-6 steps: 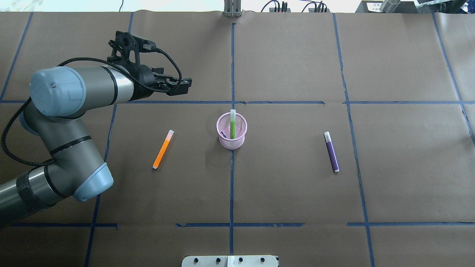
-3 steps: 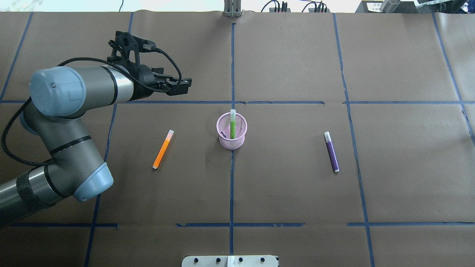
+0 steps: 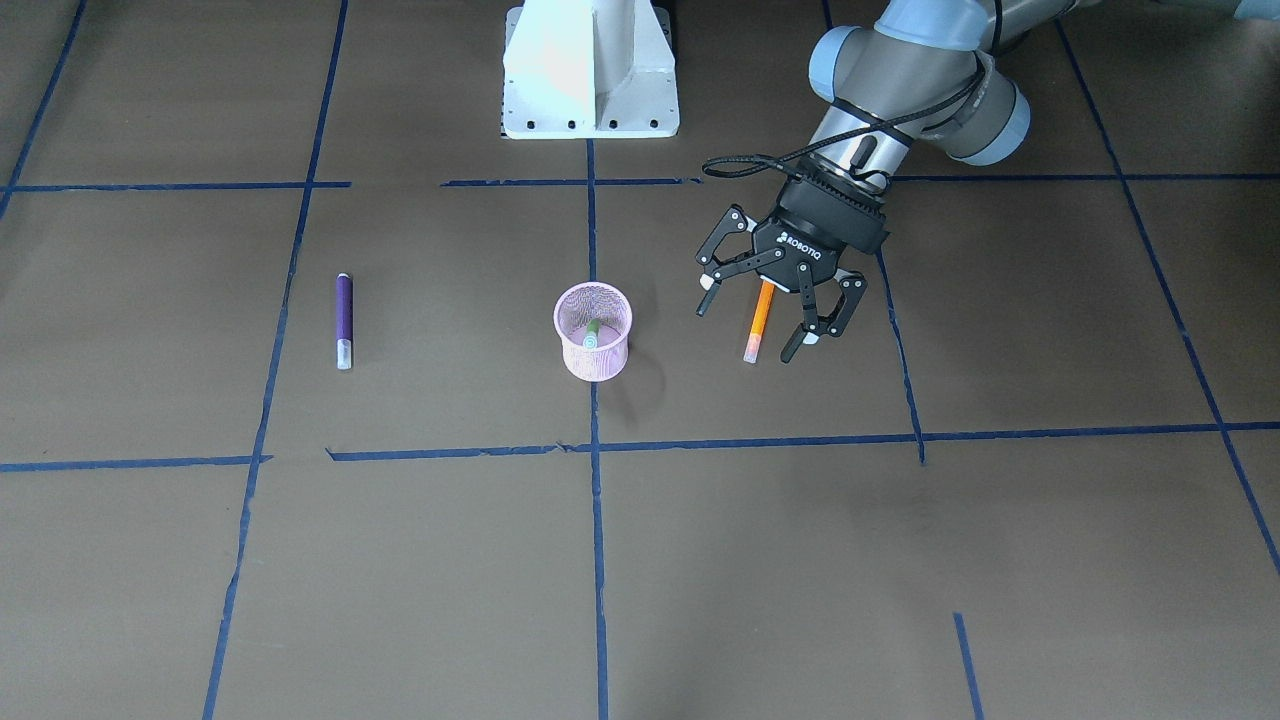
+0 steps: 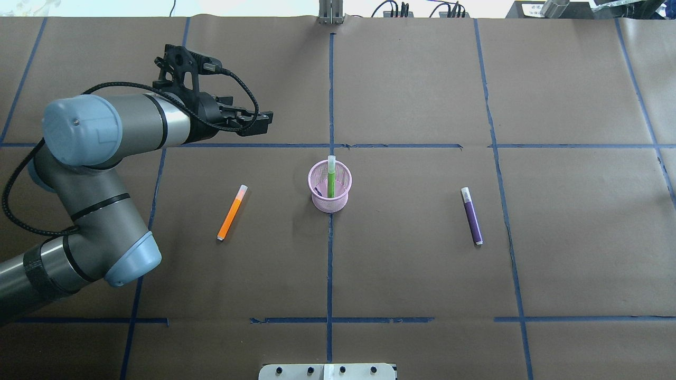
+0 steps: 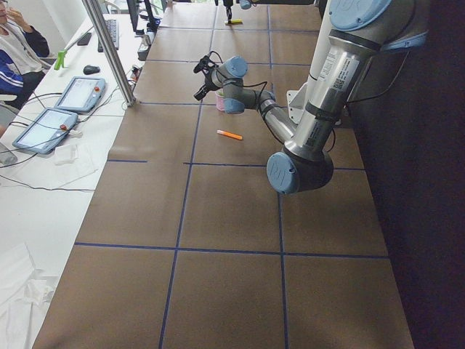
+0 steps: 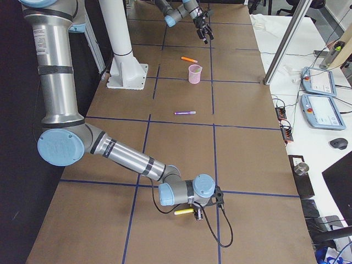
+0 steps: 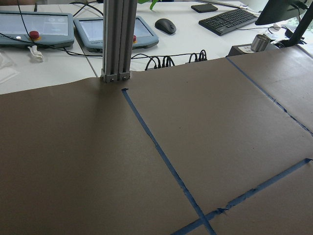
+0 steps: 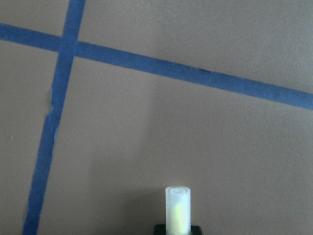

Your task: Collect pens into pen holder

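The pink mesh pen holder (image 4: 329, 186) stands upright at the table's middle, with a green pen (image 4: 331, 177) upright inside it. An orange pen (image 4: 232, 212) lies flat to its left and a purple pen (image 4: 471, 215) lies flat to its right. My left gripper (image 3: 748, 328) is open and empty. It hovers above the table, beyond the orange pen (image 3: 758, 322) and left of the holder (image 3: 592, 330). My right gripper (image 6: 199, 213) is low at the table's far right end, out of the overhead view. It is shut on a yellow pen (image 8: 177, 209).
The robot's white base (image 3: 590, 70) stands at the near edge. A metal post (image 4: 331, 13) and cables sit at the far edge, with control tablets (image 5: 62, 109) on the white bench beyond. Blue tape lines grid the brown paper.
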You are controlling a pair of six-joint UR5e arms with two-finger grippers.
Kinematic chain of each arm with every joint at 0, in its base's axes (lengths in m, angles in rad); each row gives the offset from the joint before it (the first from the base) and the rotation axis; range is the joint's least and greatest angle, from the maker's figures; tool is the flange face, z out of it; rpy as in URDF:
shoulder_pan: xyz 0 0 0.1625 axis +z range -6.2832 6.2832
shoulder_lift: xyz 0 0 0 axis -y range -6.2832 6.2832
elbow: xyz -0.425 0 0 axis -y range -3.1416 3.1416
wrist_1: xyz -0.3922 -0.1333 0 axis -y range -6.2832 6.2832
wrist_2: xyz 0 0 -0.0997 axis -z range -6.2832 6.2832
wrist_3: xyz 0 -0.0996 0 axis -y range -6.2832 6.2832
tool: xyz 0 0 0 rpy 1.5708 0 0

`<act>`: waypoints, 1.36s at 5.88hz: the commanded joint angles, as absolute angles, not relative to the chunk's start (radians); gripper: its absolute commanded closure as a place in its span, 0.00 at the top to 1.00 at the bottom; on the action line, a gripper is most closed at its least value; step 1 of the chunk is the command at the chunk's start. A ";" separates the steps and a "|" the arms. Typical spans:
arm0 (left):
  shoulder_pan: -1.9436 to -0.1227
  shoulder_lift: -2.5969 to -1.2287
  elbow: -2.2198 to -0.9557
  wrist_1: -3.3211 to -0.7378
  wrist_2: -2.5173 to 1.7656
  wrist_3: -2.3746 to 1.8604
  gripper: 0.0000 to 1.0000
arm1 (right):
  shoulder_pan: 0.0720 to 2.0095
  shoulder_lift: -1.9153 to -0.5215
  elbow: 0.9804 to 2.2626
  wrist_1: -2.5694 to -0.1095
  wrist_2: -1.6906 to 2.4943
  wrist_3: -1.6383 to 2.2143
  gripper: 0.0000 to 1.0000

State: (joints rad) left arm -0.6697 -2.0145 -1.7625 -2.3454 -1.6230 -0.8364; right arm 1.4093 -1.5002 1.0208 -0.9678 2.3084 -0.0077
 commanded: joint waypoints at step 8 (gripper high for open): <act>-0.664 -2.017 -1.672 -2.001 -1.856 -0.838 1.00 | 1.363 -1.465 1.698 -0.898 2.384 0.407 0.00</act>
State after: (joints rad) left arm -0.6694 -2.0195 -1.6765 -2.0519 -1.8298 -0.8376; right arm 1.4042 -1.4795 1.6295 -0.9296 2.4111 0.3581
